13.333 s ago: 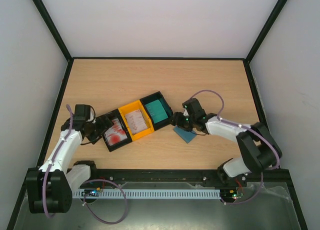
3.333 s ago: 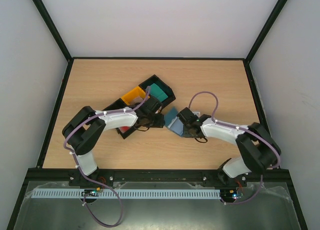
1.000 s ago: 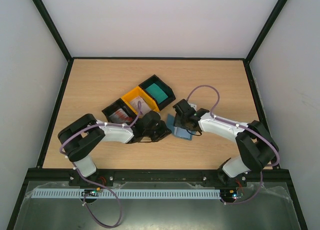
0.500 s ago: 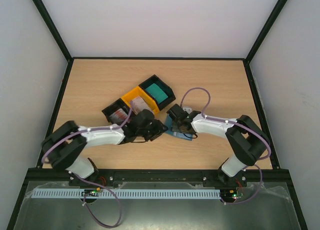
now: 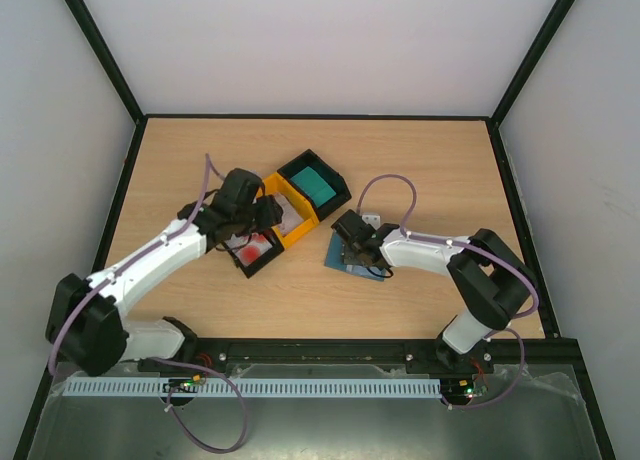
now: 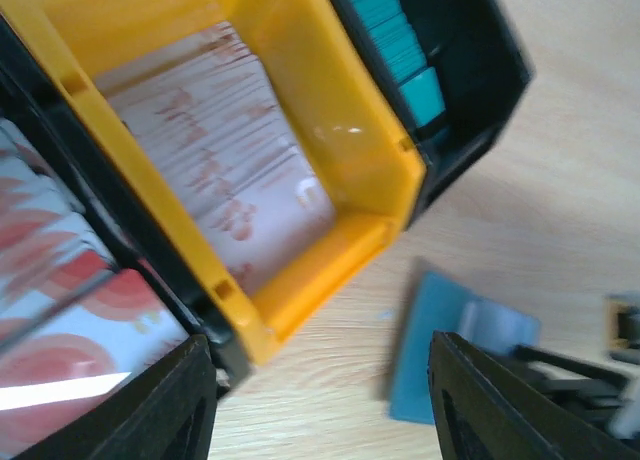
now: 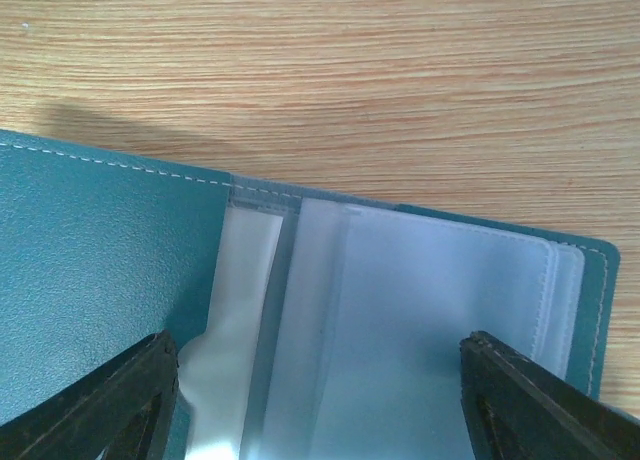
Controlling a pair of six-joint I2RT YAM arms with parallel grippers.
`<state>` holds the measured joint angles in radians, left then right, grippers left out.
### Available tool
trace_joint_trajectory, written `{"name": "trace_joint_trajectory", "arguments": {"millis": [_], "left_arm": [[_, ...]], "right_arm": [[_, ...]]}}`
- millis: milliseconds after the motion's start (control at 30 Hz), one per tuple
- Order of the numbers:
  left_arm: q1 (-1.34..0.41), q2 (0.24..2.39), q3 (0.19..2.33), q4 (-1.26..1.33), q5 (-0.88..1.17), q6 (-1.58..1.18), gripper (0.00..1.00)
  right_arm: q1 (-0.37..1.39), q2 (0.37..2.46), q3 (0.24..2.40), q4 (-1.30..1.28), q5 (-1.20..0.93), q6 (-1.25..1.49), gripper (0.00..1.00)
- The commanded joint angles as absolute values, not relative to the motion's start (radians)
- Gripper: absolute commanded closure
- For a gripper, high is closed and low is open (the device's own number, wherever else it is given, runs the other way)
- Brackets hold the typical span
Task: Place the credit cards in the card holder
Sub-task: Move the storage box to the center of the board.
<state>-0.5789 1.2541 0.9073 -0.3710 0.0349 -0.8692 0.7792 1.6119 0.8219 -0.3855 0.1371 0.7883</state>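
writing: we can read no words or brand; the pink and red printing on the credit cards is too blurred to make out.
trays: three in a touching diagonal row on the table, namely one yellow tray in the middle, a far black tray and a near black tray.
card stacks: three, one per tray. white cards with pink print lie in the yellow tray, white cards with red blotches in the near black tray, and a teal stack in the far black tray. we cannot count single cards.
card holder: one, lying opened flat on the table just right of the trays and apart from them, with its clear plastic sleeves facing up.
left gripper: it hangs over the near end of the yellow tray, fingers partly open with nothing between them.
right gripper: its fingers stand wide apart above the opened holder, one at each side, and grip nothing. we cannot tell whether they touch it.
overhead view only: both arms and the whole tray row.
left wrist and overhead views: the red print on the cards, and the holder as a blue shape past the yellow tray's corner.
right wrist view only: the holder's white stitching and sleeve edges.
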Motion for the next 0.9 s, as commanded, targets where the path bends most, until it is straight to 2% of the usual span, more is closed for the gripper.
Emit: {"name": "trace_joint_trajectory", "arguments": {"millis": [0,67,167,367,867], "left_arm": [[-0.544,1.376,1.006,-0.656,-0.042,-0.596,0.44],[-0.533,1.419,1.021,-0.68,-0.063,-0.542,0.53],[-0.519,1.445,1.012,-0.685,-0.08,-0.514,0.59],[-0.515,1.513,0.973,-0.667,-0.077,-0.472,0.61],[-0.516,1.646,1.022,-0.45,0.165,-0.381,0.46]], "right_arm": [[0.774,1.681,0.768,-0.413,0.112,0.781,0.24],[0.774,1.684,0.764,-0.412,0.108,0.78,0.24],[0.773,1.68,0.76,-0.414,0.104,0.779,0.24],[0.773,1.683,0.762,-0.415,0.101,0.765,0.25],[0.773,1.677,0.756,-0.414,0.105,0.781,0.24]]}}
